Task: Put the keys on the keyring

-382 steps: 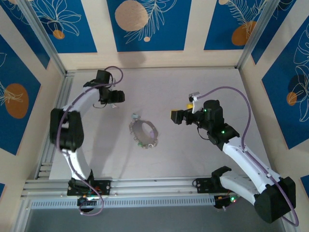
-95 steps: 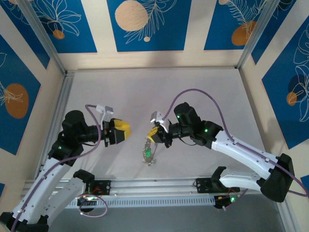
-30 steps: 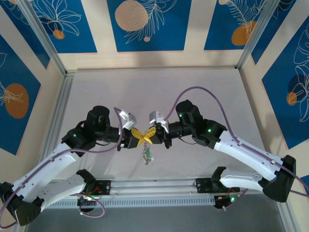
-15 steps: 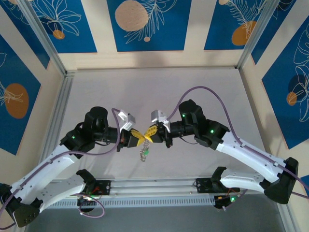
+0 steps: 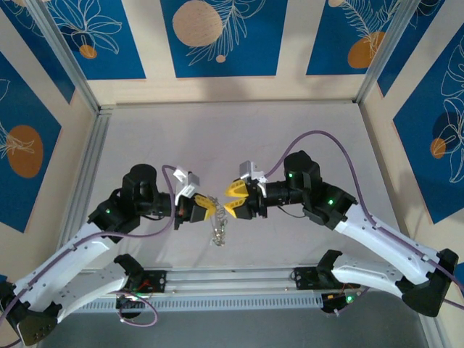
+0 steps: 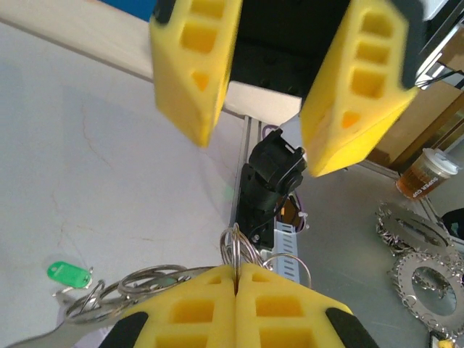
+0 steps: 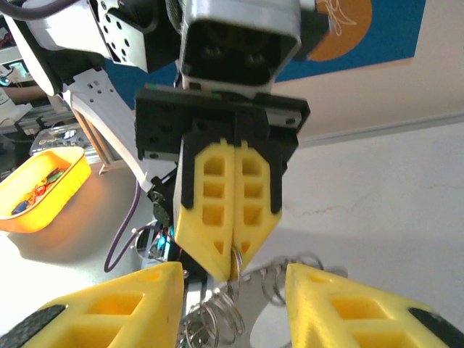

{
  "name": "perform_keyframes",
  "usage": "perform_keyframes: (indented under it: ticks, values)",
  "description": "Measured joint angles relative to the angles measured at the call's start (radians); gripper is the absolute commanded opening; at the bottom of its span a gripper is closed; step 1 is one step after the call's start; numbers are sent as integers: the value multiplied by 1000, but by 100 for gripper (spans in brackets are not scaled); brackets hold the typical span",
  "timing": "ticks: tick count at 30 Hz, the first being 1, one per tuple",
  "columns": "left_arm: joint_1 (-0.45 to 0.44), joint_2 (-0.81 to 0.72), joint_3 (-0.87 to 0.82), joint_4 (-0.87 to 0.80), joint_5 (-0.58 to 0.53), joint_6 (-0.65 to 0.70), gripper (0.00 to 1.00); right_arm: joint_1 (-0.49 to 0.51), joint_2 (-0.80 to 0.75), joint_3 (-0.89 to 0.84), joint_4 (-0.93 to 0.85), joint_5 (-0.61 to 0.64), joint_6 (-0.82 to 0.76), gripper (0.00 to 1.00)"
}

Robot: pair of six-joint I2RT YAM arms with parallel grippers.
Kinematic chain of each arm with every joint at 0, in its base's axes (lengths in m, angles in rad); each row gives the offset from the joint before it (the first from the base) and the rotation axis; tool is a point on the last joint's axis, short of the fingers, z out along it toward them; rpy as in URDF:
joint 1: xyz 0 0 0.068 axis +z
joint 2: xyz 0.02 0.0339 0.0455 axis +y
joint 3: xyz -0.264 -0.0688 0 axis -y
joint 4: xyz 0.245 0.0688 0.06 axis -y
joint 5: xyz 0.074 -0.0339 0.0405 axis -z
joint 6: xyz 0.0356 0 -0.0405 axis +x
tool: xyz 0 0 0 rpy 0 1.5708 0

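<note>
Wire keyring (image 6: 235, 250): pinched in left gripper (image 5: 211, 209), clamped tight, lifted off table (image 5: 290, 130) so it hangs free.
keys (image 5: 217, 233): dangling beneath.
right gripper (image 5: 231, 200): fingers spread, empty, facing the ring; likely ready to regrasp.

We see the left arm (image 5: 72, 250) and right arm (image 5: 373, 233) in white shells with black joints, small green lights (image 5: 107, 211) and looping purple cables (image 5: 319, 133). The left hand (image 5: 214, 210) and right hand (image 5: 228, 201) bear blocky yellow fingers (image 6: 188, 94) with square hollows.

no legible text, labels or numbers
</note>
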Motion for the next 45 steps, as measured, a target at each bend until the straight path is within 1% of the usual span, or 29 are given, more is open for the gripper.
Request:
perform_keyframes:
  ticks: [7, 13, 20, 24, 27, 35, 38, 41, 45]
  values:
    - [-5, -59, -49, 100, 0, -23, 0, -9, 0, -30, -5, -20, 23, 40]
    - [-16, -100, -82, 199, 0, -44, 0, -8, 0, -31, -1, -86, 25, 36]
    - [-19, -113, -104, 279, 5, -62, 0, 20, 0, -31, 0, -131, 23, 34]
    - [-20, -114, -111, 293, 9, -68, 0, 38, -5, -31, 4, -139, 21, 30]
    - [-20, -115, -115, 294, 9, -68, 0, 70, -8, -31, 6, -139, 21, 27]
    - [-20, -128, -121, 294, 9, -70, 0, 146, 26, -21, 0, -138, 21, 23]
    - [-20, -141, -121, 298, 10, -76, 0, 154, 26, -21, -13, -129, 21, 21]
    - [-20, -151, -121, 304, 12, -76, 0, 154, 4, -22, -28, -103, 23, 21]
    - [-20, -153, -121, 315, 14, -76, 0, 154, -72, -22, -39, -39, 26, 29]
